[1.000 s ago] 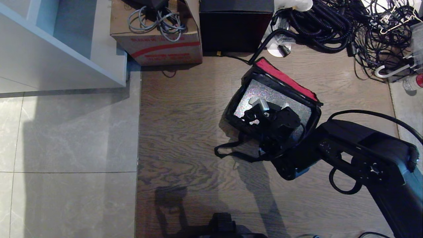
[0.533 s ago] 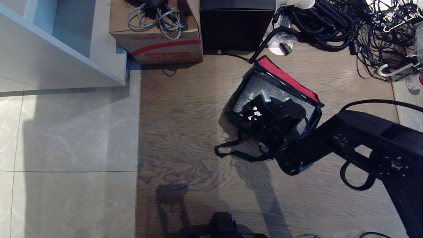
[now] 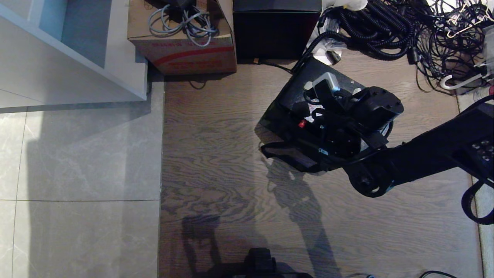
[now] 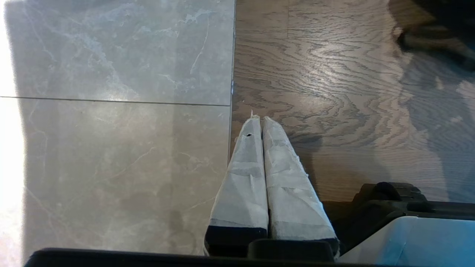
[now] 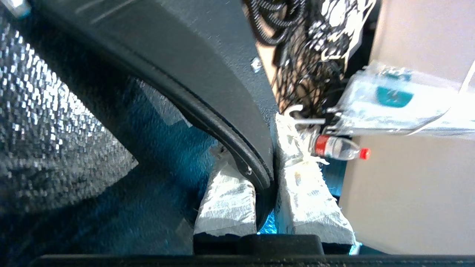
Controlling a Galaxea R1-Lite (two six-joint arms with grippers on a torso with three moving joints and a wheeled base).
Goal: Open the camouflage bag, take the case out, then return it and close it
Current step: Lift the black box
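Note:
The black lid of the camouflage bag [image 3: 287, 154] is held lifted. Only the bag's black side and strap [image 3: 271, 148] show beneath it in the head view. My right gripper [image 3: 318, 110] is shut on the edge of the bag's black lid. In the right wrist view the lid's edge runs between the two wrapped fingers [image 5: 226, 200], and the bag's shiny grey lining [image 5: 37, 129] shows below. My left gripper [image 4: 261, 120] is shut and empty, parked over the floor.
A brown cardboard box [image 3: 181, 42] with cables and a plain black cube box [image 3: 274, 31] stand at the back. A tangle of black cables [image 3: 386, 31] fills the back right, with a bottle [image 5: 337, 148] nearby. A white cabinet [image 3: 77, 50] stands at the left.
My right arm has risen and swung back with the bag's lid held by its edge. The lid has come up and now hides the red rim and lining.

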